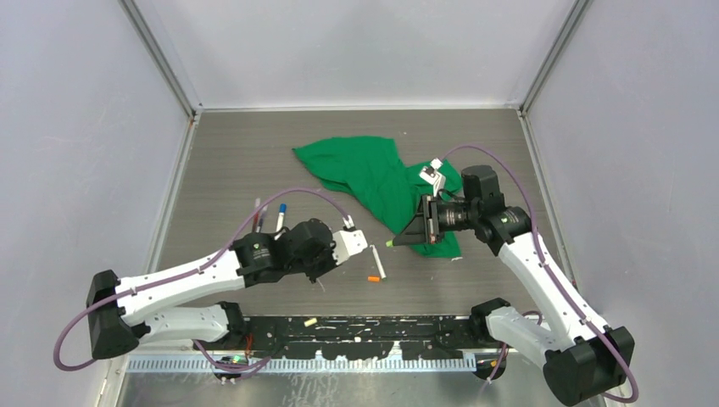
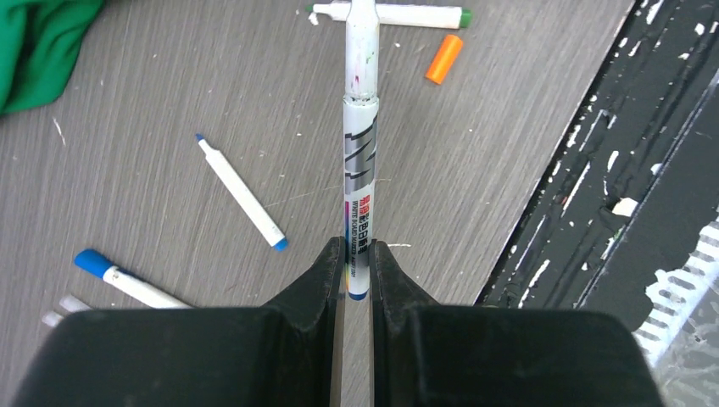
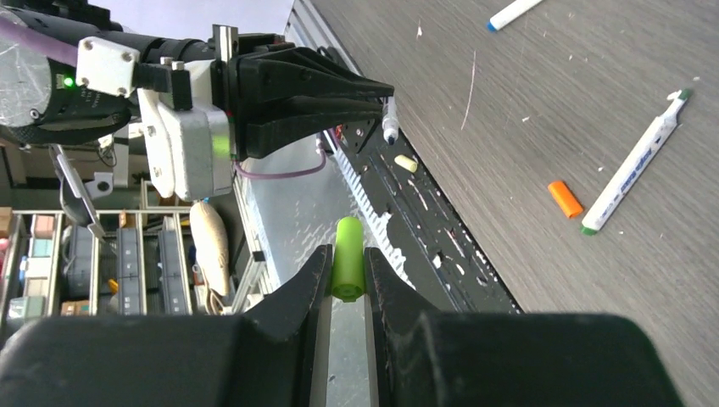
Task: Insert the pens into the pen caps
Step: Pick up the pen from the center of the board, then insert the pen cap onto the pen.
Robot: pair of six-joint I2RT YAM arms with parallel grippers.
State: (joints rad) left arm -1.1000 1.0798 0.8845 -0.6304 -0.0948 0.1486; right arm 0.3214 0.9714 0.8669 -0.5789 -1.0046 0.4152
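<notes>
Now your left end effector (image 2: 358, 254) is clamped on a pen (image 2: 359, 161) and your right end effector (image 3: 347, 252) on a green cap (image 3: 348, 242), both held up near the middle of the tabletop (image 1: 237, 161), so next I think you should line them up and push, staying above the orange cap (image 2: 444, 58) and loose pen (image 2: 407, 14).

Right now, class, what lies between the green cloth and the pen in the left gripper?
One loose blue-tipped pen, lying on the table; the left wrist view shows it.
</notes>
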